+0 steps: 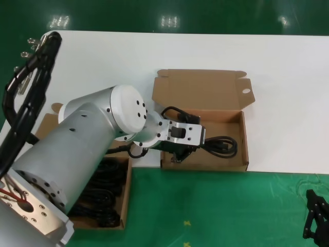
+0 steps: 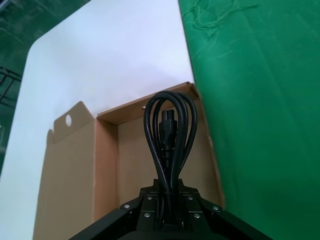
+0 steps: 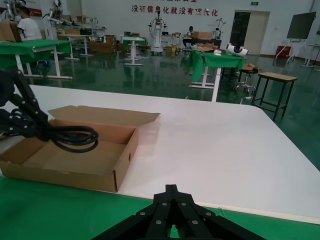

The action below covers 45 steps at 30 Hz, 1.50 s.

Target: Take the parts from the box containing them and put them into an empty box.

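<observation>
My left gripper (image 1: 181,152) is shut on a black coiled power cord (image 1: 222,146) and holds it over the empty box (image 1: 244,135), the brown mailer with a round hole in its lid tab. In the left wrist view the cord (image 2: 170,135) loops out from the shut gripper (image 2: 170,192) above the box floor (image 2: 132,165). The box containing the parts (image 1: 125,193) sits at the near left under my left arm, with several black cords (image 1: 100,193) in it. My right gripper (image 1: 316,213) is parked at the near right, shut and empty (image 3: 171,190).
The boxes straddle the white table's (image 1: 288,77) near edge and the green cloth (image 1: 216,206). In the right wrist view the hole-tab box (image 3: 107,172) and the held cord (image 3: 75,137) show to one side.
</observation>
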{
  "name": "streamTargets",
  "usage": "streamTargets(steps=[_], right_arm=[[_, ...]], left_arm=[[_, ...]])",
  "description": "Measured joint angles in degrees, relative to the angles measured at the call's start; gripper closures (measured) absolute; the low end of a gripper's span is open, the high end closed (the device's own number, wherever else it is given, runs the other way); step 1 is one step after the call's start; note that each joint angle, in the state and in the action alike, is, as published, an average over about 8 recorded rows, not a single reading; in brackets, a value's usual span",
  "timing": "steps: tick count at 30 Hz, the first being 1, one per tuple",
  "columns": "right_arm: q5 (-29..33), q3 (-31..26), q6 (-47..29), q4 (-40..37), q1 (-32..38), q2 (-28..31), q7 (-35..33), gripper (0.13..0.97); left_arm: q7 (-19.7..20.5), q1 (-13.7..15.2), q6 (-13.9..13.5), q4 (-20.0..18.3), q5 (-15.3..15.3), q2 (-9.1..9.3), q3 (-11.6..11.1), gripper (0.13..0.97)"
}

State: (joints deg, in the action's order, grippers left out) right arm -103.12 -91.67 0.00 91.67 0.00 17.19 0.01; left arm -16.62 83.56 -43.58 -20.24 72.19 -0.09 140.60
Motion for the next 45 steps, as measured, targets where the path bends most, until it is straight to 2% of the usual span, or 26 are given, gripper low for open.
streamTargets(steps=[13,17,20,26,28,30,32,36,40,45], right_arm=[[0.0,0.0,0.0,0.0,0.0,0.0,0.0,0.949],[0.0,0.0,0.0,0.0,0.0,0.0,0.0,0.949],[0.0,0.0,0.0,0.0,0.0,0.0,0.0,0.949],[0.0,0.0,0.0,0.0,0.0,0.0,0.0,0.949],[0.0,0.0,0.0,0.0,0.0,0.0,0.0,0.949],[0.0,0.0,0.0,0.0,0.0,0.0,0.0,0.949],[0.0,0.0,0.0,0.0,0.0,0.0,0.0,0.949],[0.0,0.0,0.0,0.0,0.0,0.0,0.0,0.949],[0.0,0.0,0.0,0.0,0.0,0.0,0.0,0.949],[0.0,0.0,0.0,0.0,0.0,0.0,0.0,0.949]], left_arm=[[-5.6,1.7,4.8,2.6,17.6,0.08,9.8,0.833],[-7.3,2.1,5.0,3.6,21.0,0.06,11.2,0.783],[-8.2,1.9,3.7,3.1,21.8,-0.61,10.2,0.758],[-8.4,-0.3,-0.2,-2.9,21.8,-4.18,5.4,0.629],[-8.3,-0.9,-0.9,-4.4,22.0,-4.96,4.5,0.587],[-8.3,-1.2,-1.1,-4.9,22.0,-5.23,4.1,0.587],[-8.2,-1.7,-0.9,-5.4,22.1,-5.35,3.7,0.587],[-7.6,-3.7,0.2,-7.1,22.3,-5.66,2.4,0.481],[-6.5,-7.1,2.1,-9.8,22.7,-6.14,0.2,0.376],[-5.0,-12.2,4.8,-13.9,23.2,-6.87,-3.0,0.301]])
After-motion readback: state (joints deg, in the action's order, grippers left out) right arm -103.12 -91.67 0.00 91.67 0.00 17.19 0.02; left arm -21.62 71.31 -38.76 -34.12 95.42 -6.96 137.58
